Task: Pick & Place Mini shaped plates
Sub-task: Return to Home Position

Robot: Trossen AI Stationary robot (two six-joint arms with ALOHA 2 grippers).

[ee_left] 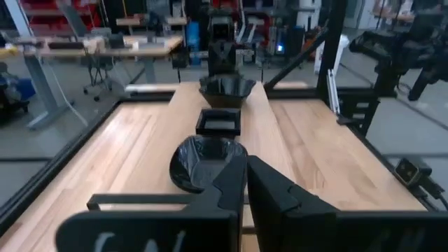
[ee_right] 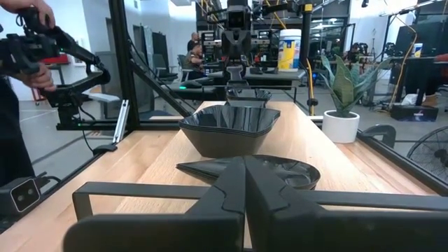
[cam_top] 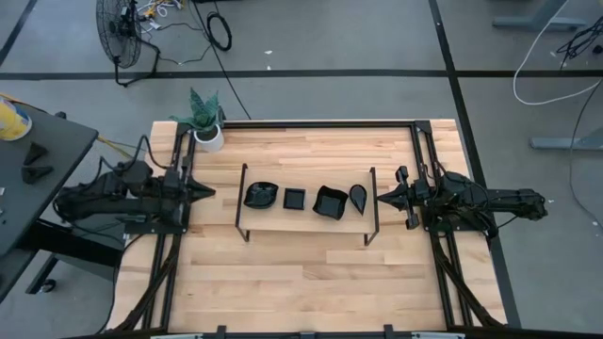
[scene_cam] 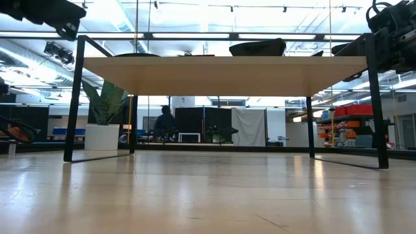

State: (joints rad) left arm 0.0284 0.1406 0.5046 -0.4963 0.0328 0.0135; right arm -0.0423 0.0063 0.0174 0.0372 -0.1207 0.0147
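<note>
Several glossy black mini shaped plates sit in a row on a light wooden shelf [cam_top: 306, 218] on a thin black wire frame at the table's middle. From left to right they are a wavy leaf [cam_top: 261, 195], a small square [cam_top: 295, 199], a deeper square bowl [cam_top: 330, 201] and a teardrop [cam_top: 359, 197]. My left gripper [cam_top: 209, 192] is shut, level with the shelf's left end and pointing at the leaf plate [ee_left: 203, 161]. My right gripper [cam_top: 382, 197] is shut at the shelf's right end, just short of the teardrop plate [ee_right: 273, 170]. Neither touches a plate.
A white pot with a green plant [cam_top: 207, 127] stands at the table's far left corner. Black rails [cam_top: 426, 160] run along the table's left and right sides under the arms. In the right wrist view, a person [ee_right: 17, 105] stands beyond the table.
</note>
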